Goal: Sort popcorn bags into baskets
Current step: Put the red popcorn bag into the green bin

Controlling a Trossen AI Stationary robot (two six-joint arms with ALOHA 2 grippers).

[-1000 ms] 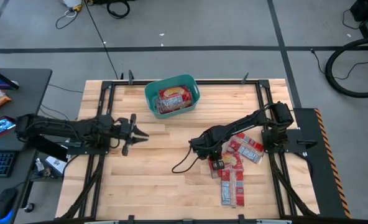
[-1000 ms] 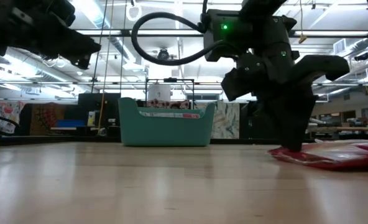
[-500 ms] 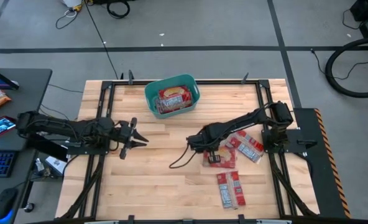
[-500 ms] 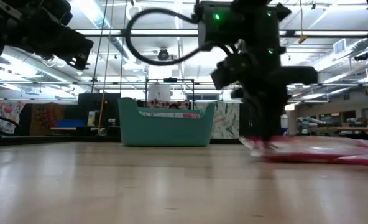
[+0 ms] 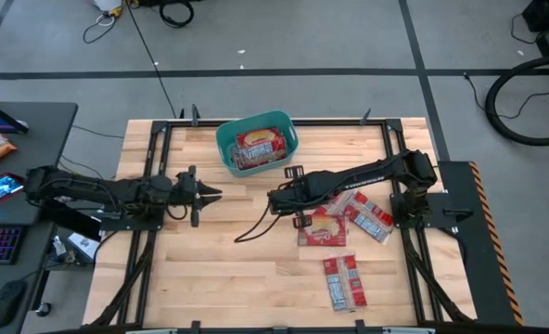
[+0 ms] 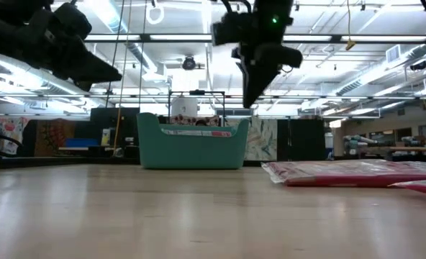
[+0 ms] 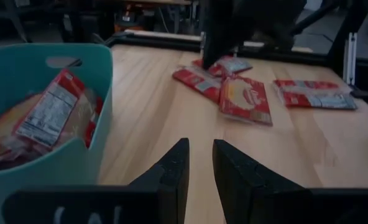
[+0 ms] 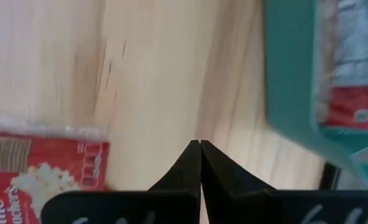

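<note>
Beside the teal basket (image 5: 256,144), empty right gripper (image 5: 291,198) hangs closed above popcorn bags (image 5: 322,225).

Red, white-panelled popcorn bags (image 5: 323,228); teal basket (image 5: 224,144); pale wooden table (image 5: 228,260)

Bare table (image 5: 237,269) lies open between the two arms. The tub (image 5: 224,147) blocks the back, and red bags (image 5: 323,226) crowd the right side.

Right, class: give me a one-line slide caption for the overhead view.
Empty right gripper hangs between teal basket and loose popcorn bags; left gripper waits left.
</note>
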